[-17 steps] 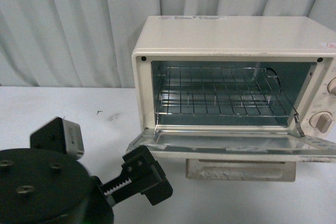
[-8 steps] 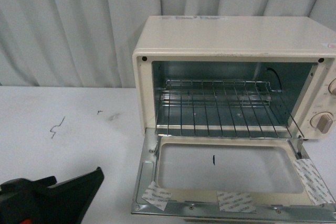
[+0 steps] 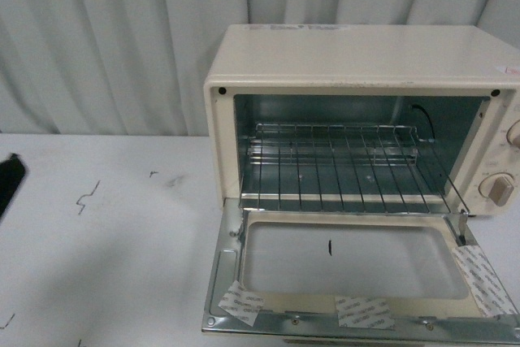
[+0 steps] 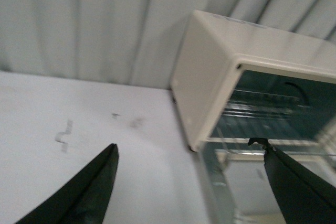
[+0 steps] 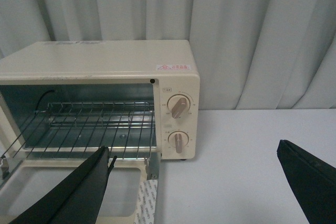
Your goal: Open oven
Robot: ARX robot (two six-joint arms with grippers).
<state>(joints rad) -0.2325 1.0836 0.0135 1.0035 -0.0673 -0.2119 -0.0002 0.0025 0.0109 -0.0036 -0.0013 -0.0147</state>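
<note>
The opened oven (image 3: 349, 62) is seen ahead of, and apart from, the left end effector (image 4: 185, 145) and the right end effector (image 5: 194, 148), both released.

door (image 3: 349, 270) down flat, left hand (image 4: 185, 145) apparently withdrawn

The oven (image 3: 357, 58) stands with its door (image 3: 349, 270) folded down.

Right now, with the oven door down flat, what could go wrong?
The oven's door lies flat, jutting toward the robot; a low arm sweep could strike it. In the right wrist view, the open right gripper has one finger showing by the door's corner, so it may be close enough to snag there.
</note>
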